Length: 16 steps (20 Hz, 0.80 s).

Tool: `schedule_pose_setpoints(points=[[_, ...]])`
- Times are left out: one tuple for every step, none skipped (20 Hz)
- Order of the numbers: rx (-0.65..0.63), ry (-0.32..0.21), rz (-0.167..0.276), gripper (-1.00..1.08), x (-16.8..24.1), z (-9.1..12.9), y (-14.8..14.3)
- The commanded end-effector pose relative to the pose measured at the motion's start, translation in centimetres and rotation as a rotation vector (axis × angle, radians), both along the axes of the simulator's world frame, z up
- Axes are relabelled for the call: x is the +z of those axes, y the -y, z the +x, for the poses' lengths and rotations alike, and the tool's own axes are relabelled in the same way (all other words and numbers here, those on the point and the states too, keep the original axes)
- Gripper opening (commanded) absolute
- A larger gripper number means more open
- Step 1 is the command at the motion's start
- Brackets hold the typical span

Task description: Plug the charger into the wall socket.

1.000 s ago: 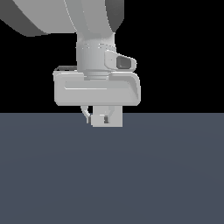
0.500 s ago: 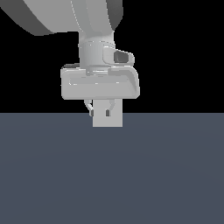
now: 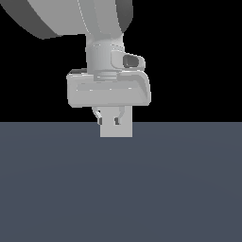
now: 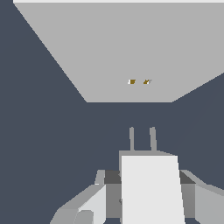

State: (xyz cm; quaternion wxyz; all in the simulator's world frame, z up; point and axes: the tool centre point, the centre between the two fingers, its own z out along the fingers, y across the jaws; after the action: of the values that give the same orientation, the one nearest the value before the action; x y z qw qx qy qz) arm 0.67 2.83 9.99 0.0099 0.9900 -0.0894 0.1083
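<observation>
Nearest in the wrist view sits the charger (image 4: 151, 188), a plain pale block pinched between the gripper (image 4: 151, 192) fingers (image 4: 89, 205), which press against its two sides. From the charger's far end two thin prongs (image 4: 142, 139) stick out side by side, pointing away from the wrist. Past the prongs lies a stretch of bare dark floor (image 4: 52, 131), and beyond that stands the wall socket (image 4: 127, 48), a broad light-grey face carrying two small brownish holes (image 4: 139, 82) set close together.

The prongs and the holes look roughly in line with one another (the holes sit a shade to one side of the prongs, though the camera's angle makes that hard to judge). A clear gap of floor separates prong tips from socket face, so nothing is touching there.

In the exterior view the gripper (image 3: 109, 120) hangs just above the floor (image 3: 118, 189) at the far edge of the visible ground, with a light-grey block (image 3: 116, 128) below its body; whether that is charger or socket I cannot tell from there.

As I judge it, the grasp and the rough aiming are done. What is left is the final approach, fine alignment of prongs to holes, and the push home.

By count: one arm, one charger, one socket, two prongs, two holes.
</observation>
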Motion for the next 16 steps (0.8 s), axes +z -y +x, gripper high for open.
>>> schedule_pose_setpoints(points=[[0.000,0.000,0.000,-1.00,0.0,0.1,0.0],[0.000,0.000,0.000,-1.00,0.0,0.2,0.0],[0.000,0.000,0.000,-1.00,0.0,0.3,0.1],[0.000,0.000,0.000,-1.00,0.0,0.5,0.1],[0.000,0.000,0.000,-1.00,0.0,0.7,0.1],[0.000,0.000,0.000,-1.00,0.0,0.9,0.2],[0.000,0.000,0.000,-1.00,0.0,1.2,0.2],[0.000,0.000,0.000,-1.00,0.0,1.5,0.3],[0.000,0.000,0.001,-1.00,0.0,1.8,0.4],[0.000,0.000,0.001,-1.00,0.0,2.2,0.4],[0.000,0.000,0.001,-1.00,0.0,2.6,0.5],[0.000,0.000,0.001,-1.00,0.0,3.0,0.6],[0.000,0.000,0.001,-1.00,0.0,3.3,0.6],[0.000,0.000,0.001,-1.00,0.0,3.6,0.7],[0.000,0.000,0.001,-1.00,0.0,3.9,0.7],[0.000,0.000,0.001,-1.00,0.0,4.2,0.8]])
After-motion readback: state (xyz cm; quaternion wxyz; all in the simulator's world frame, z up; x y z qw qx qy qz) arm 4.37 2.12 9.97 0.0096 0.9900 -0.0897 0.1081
